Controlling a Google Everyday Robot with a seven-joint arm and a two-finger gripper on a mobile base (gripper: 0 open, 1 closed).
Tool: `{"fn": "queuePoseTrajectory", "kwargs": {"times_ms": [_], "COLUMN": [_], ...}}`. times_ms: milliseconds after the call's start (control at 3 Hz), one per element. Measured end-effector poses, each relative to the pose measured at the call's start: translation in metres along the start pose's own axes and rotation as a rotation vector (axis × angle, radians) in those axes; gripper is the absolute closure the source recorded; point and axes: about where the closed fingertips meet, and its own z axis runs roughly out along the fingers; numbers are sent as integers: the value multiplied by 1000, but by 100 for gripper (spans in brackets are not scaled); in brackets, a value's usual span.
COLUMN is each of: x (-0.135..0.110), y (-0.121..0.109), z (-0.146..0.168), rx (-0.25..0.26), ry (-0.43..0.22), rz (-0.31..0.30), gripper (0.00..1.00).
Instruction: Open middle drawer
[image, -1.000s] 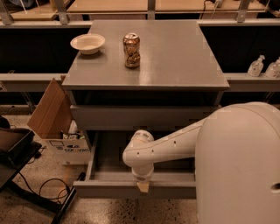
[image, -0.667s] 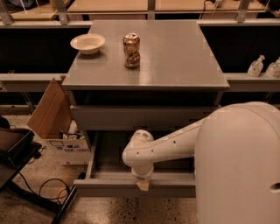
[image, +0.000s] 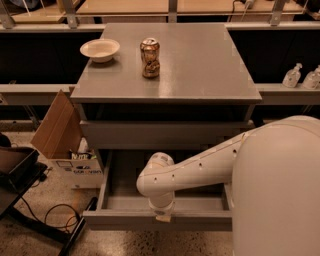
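**Middle drawer found standing open; gripper at its front lip**

Camera view. The gripper (image: 163, 216) hangs straight down from the wrist of the white arm (image: 200, 167) and sits at the top edge of the front panel of the middle drawer (image: 115, 219), about halfway along that panel. Whether the gripper is spread or closed cannot be told; only a small pale tip shows against the panel.

The middle drawer stands drawn well out from the grey cabinet (image: 200, 75). Its front panel runs to either side of the gripper, and its shallow grey tray lies just behind the gripper, partly covered by the arm.

Above and behind the gripper, the upper drawer front (image: 165, 135) sits under the cabinet top with a dark gap over it. No drawer is visible below the gripper.

On the cabinet top, well above the gripper, stands a dented can (image: 150, 57). A pale bowl (image: 100, 50) is apart from the can, further toward the frame's left.

Level with the gripper and off to the frame's left, a cardboard box (image: 57, 125) leans on the floor beside the cabinet. The robot's white body (image: 280, 195) fills the frame to the other side of the gripper.
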Motion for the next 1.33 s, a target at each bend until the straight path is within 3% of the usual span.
{"fn": "queuePoseTrajectory", "kwargs": {"times_ms": [333, 1333], "x": [0, 2], "y": [5, 7], "z": [-1, 2], "rx": [-8, -14], "ry": [3, 8], "rz": [-2, -3], "gripper": [82, 13]}}
